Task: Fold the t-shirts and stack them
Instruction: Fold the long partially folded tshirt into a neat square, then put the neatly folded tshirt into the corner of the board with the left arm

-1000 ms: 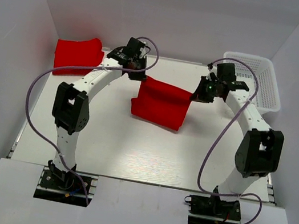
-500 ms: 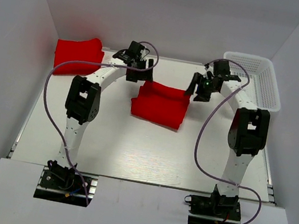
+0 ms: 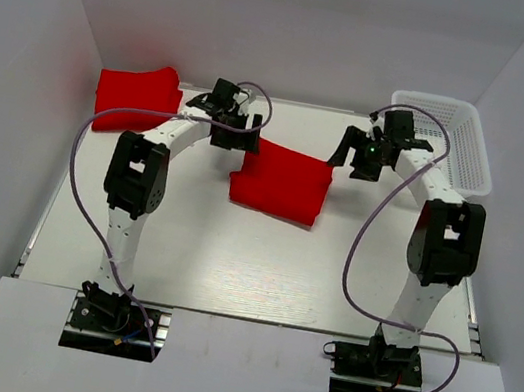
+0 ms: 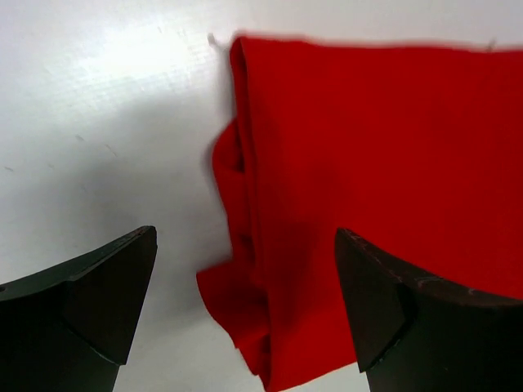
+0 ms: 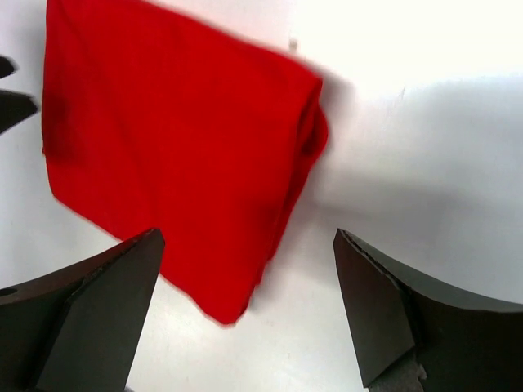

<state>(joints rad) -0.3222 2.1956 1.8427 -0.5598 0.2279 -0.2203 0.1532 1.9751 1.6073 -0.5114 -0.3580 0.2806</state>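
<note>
Released within the last second: the far edge of the folded bright red soft cloth t-shirt (image 3: 281, 184), pinched a second ago at its two far corners and held stretched above the white table top (image 3: 230, 262). Lies flat now as a rough rectangle of several layers, between the two pincers and just nearward of them.

Leaves the left black two-finger pincer (image 3: 236, 131) spread wide and holding nothing, hovering over the shirt's far left corner, with the bunched left fold edge framed between its fingers in the wrist view. Leaves the right black two-finger pincer (image 3: 355, 157) equally wide and empty, just beside the far right corner, with that corner and bare table between its fingers. No contact with the cloth on either side, judging by both wrist views.

Reads as the end of a fold: laid down and let go. Not quite tidy on the left, though, with a loose lump of cloth poking out below the left pincer.

Stacking apparently not yet done. Puts the second folded bright red t-shirt (image 3: 137, 98) well to the left of the left pincer, by the far wall and well apart from the fresh fold. Puts the white plastic mesh basket (image 3: 455, 139) just right of the right pincer, contents not visible.

Probably calls next for a grip through all layers on both sides, to keep the fold shut during the carry.
</note>
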